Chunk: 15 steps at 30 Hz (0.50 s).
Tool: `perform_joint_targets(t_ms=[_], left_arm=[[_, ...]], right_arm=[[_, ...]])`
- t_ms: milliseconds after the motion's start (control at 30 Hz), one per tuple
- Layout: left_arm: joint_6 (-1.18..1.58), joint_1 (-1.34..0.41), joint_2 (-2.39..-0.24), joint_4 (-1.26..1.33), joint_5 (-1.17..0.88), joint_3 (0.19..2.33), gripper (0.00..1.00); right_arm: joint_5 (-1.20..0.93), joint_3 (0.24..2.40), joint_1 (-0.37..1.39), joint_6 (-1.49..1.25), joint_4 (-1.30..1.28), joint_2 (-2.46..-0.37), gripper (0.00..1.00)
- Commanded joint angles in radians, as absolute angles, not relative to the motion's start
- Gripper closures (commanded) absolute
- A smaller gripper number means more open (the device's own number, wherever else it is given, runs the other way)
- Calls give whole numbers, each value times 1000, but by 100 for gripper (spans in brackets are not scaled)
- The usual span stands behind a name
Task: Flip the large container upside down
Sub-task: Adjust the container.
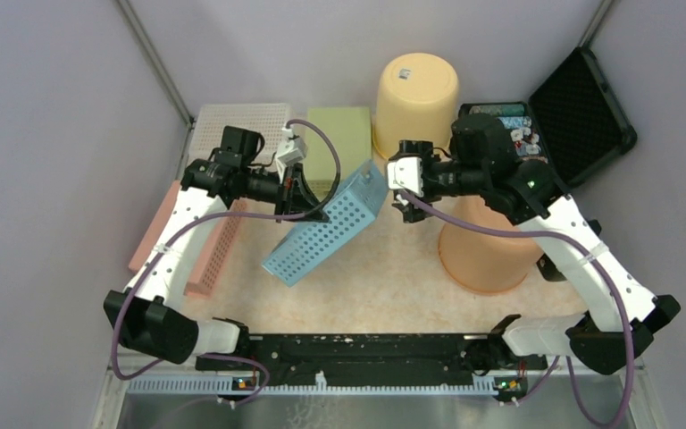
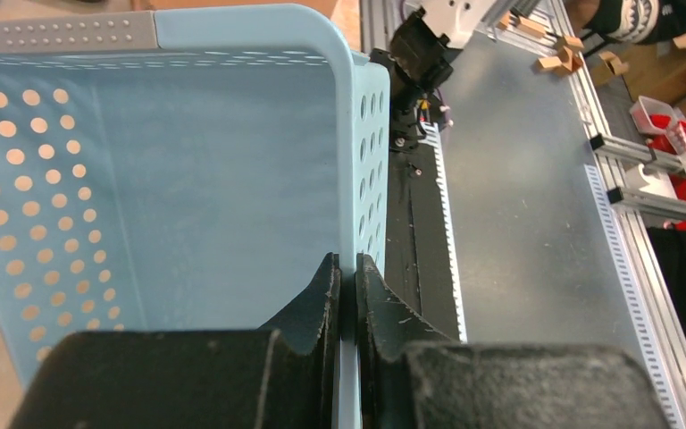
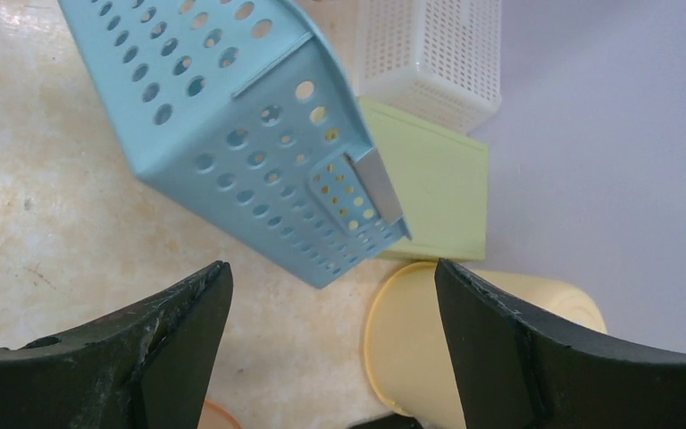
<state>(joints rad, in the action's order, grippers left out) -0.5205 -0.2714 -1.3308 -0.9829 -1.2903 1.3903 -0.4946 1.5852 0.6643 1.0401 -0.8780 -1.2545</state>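
Observation:
The large container is a light blue perforated basket (image 1: 326,228). It hangs tilted over the middle of the table, its low corner near the tabletop. My left gripper (image 1: 296,192) is shut on one thin side wall at the rim; in the left wrist view that wall (image 2: 362,179) runs straight between the closed jaws of the left gripper (image 2: 347,286). My right gripper (image 1: 403,207) hovers open just right of the basket's raised corner. From the right wrist, the basket (image 3: 232,116) lies ahead of the right gripper (image 3: 330,268), with nothing between its fingers.
An upturned yellow bucket (image 1: 415,94) stands at the back, and an upturned orange bucket (image 1: 487,250) under the right arm. A green box (image 1: 339,143) and a white mesh basket (image 1: 237,121) sit behind the left arm. A pink basket (image 1: 201,246) lies far left, an open black case (image 1: 581,116) back right.

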Motion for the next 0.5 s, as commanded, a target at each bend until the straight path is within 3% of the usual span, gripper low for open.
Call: perform_joint_targets(t_ms=[0,467], left_arm=[[-662,-307,-1310,-1078,-1368,1431,100],[-713,-340,-1297,-1114,-1382,1406,100]], right_arm=[[-551,1647,657,1106,-923,-1313,18],[-669,1632,649,1175,-903,-1405,28]])
